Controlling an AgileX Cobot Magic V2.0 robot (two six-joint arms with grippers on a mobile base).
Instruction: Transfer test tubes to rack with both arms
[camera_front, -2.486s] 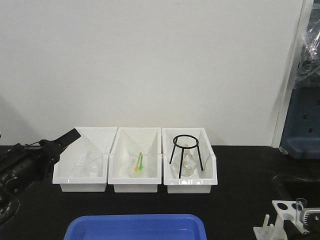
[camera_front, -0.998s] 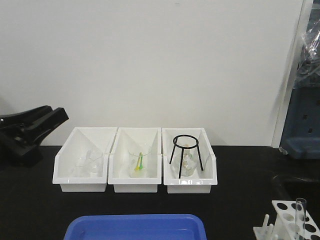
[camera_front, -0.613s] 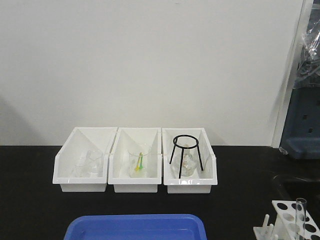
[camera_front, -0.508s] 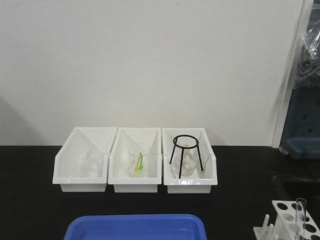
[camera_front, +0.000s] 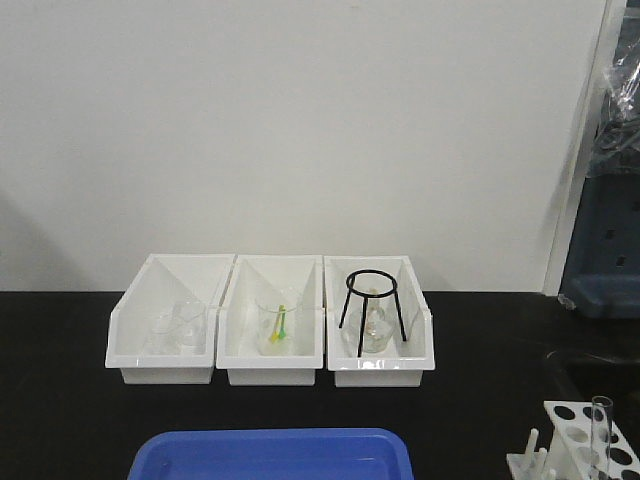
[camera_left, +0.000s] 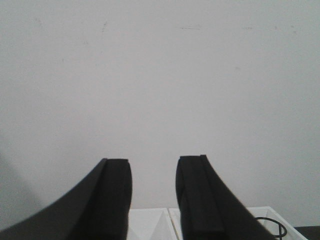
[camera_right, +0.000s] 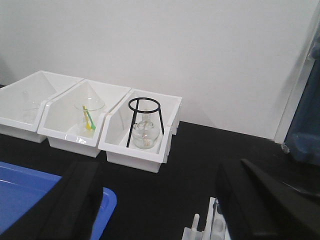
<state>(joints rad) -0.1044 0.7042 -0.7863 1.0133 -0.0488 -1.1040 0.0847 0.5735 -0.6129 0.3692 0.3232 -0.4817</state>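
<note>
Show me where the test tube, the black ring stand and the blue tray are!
test tube (camera_front: 601, 425): front view, middle of its glass body.
black ring stand (camera_front: 371, 281): front view, its top ring.
blue tray (camera_front: 270, 440): front view, its far rim.

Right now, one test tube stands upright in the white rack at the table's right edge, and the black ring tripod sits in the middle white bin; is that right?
Not quite: the black ring tripod sits in the right-hand bin, not the middle one, as the front view shows. One test tube does stand upright in the white rack.
</note>
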